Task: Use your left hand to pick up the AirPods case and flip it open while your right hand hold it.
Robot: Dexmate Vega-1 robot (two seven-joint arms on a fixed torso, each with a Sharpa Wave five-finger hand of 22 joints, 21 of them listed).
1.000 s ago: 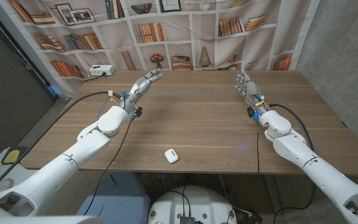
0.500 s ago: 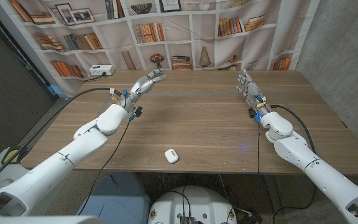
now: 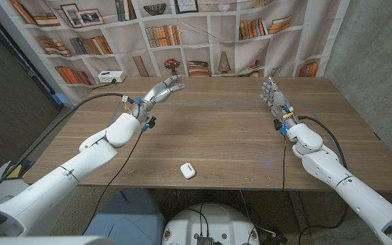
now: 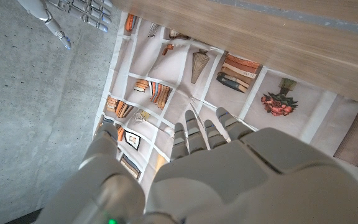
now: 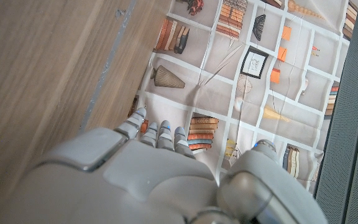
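AirPods case [image 3: 187, 170]: small, white, rounded, lid closed, lying alone on the wooden worktop [image 3: 223, 136] close to the near edge, roughly midway between the two arms. Touched by nothing.

Left hand [image 3: 160, 90]: well apart from the case, far up the worktop on the left side, raised over the surface with fingers stretched out and a little spread toward the back edge. Released, nothing in it. In the left wrist view, left hand [image 4: 229, 168] seen from behind, fingers [image 4: 188, 134] extended toward the printed bookshelf backdrop [image 4: 166, 81], nothing between them; the other hand's fingertips visible at a corner of that picture.

Right hand [image 3: 274, 97]: also well apart from the case, far up on the right side, standing on edge with fingers pointing toward the back of the worktop, slightly spread. Released, holding nothing. In the right wrist view, right hand [image 5: 135, 171] seen from behind, fingers [image 5: 159, 134] straight, worktop wood grain beside them.

Behind the worktop: bookshelf backdrop [image 3: 182, 34] printed with books, picture frames and vases. White box [image 3: 111, 77] at the far left corner. Black cables running along both arms.
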